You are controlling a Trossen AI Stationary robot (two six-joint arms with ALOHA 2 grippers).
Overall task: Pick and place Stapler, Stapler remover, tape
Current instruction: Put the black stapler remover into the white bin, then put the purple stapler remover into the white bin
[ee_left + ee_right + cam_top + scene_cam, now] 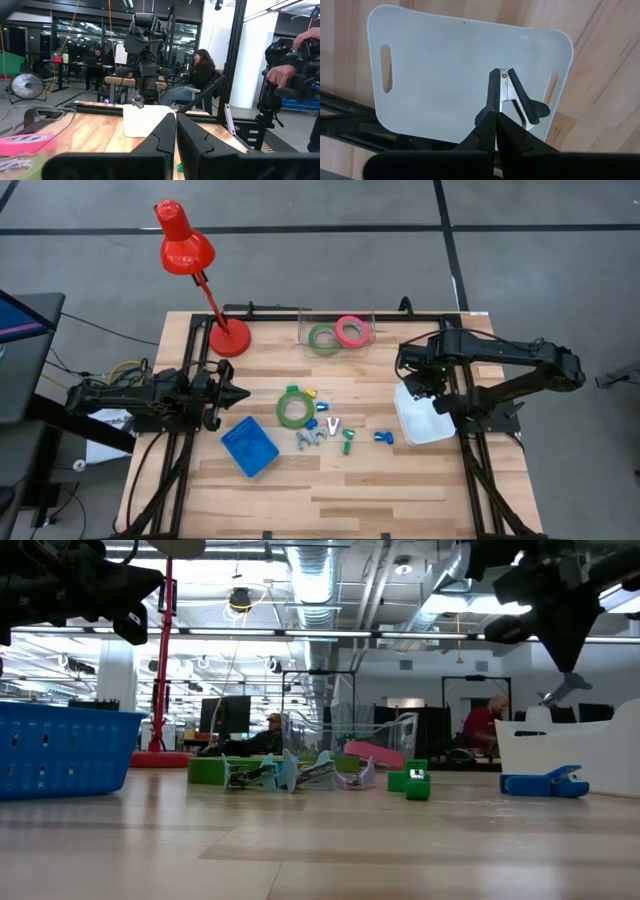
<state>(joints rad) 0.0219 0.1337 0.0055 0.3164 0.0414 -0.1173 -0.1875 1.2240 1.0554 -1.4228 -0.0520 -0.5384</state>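
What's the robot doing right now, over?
Right gripper shut on staple remover, over white bin. Left gripper shut, idle at left. Nothing blocking.

Black staple remover (520, 97) hangs over white bin (445, 70); green tape (294, 409) lies mid-table.

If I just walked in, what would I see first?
Probably the bright red lamp standing at the table's far left corner. Next, the heap of little coloured pieces in the middle beside a green tape ring, and the right gripper pinching a black staple remover over the white bin.
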